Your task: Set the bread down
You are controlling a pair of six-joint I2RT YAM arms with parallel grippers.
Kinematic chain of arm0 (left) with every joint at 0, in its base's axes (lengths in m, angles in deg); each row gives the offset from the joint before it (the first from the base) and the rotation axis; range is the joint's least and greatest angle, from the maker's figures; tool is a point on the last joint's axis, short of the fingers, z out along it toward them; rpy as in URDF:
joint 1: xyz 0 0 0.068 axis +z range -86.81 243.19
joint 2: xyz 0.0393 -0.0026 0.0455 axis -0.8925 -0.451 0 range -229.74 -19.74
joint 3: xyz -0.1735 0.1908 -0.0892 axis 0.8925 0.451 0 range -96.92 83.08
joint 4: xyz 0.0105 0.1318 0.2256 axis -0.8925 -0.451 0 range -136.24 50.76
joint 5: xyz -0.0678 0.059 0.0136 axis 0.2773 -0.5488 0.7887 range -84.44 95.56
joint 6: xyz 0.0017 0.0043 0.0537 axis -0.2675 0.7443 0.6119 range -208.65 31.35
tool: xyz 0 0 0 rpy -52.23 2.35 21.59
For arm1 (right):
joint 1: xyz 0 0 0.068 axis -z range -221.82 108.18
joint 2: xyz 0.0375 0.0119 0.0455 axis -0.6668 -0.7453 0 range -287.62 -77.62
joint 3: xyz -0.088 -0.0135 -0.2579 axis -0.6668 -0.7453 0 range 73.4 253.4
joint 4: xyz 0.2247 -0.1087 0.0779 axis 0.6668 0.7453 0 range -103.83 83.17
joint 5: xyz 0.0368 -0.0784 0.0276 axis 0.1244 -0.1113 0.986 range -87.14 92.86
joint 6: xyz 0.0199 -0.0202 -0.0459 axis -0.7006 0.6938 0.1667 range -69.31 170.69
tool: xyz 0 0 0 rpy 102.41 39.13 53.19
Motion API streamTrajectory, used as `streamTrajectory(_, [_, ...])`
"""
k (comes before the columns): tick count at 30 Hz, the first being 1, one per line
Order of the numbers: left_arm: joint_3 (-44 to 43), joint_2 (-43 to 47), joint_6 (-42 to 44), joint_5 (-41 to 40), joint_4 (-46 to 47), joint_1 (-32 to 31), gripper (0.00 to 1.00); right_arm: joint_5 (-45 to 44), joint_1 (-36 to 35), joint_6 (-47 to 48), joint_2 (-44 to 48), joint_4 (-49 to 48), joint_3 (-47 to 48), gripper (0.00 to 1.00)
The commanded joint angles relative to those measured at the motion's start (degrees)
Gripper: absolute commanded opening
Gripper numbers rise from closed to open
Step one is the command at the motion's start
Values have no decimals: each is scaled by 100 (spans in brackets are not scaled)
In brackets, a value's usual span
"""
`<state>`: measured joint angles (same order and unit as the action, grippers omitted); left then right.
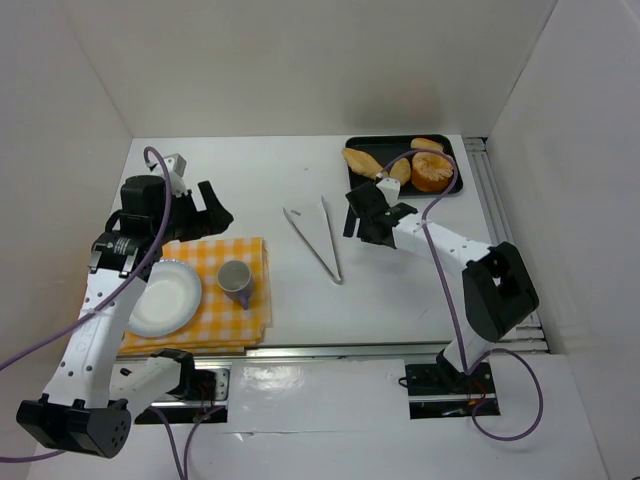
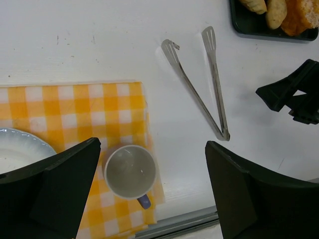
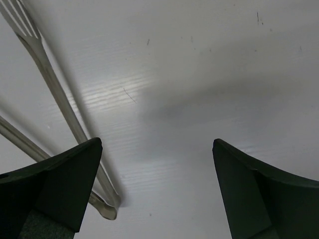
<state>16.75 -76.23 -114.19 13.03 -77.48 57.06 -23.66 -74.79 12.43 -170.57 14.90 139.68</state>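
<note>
Right tool point(image 3: 157, 144), jaws spread, empty, over tabletop point(image 3: 224, 74) beside tongs point(image 3: 60, 99). Left tool point(image 1: 213, 208) likewise spread, empty. Bread point(image 1: 362, 160) in black tray point(image 1: 385, 141), far right corner. Suggested: centre jaws across both tong arms before closing.

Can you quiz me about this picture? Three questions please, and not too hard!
1. True or false: the cup stands on the checked cloth.
2. Pick one: which tool lies between the cloth and the bread? A) tongs B) a spoon C) a knife
3. Fill the gap: the bread lies on a black ____.

Key: 1 true. 2 A. 3 tray.
</note>
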Motion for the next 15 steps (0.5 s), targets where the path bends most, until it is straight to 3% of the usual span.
streamTrajectory(1, [-74,-20,40,-139,18,24,100,-55,-34,-33,408,-228,-220,99])
streamTrajectory(7, [-21,32,-74,-254,18,24,100,515,-139,669,462,-412,-343,99])
streamTrajectory(8, [31,33,-126,-254,18,24,100,978,-270,1106,531,-490,-344,99])
streamTrajectory(15, [32,33,-179,-254,18,24,100,1922,-1096,2023,848,-886,-801,99])
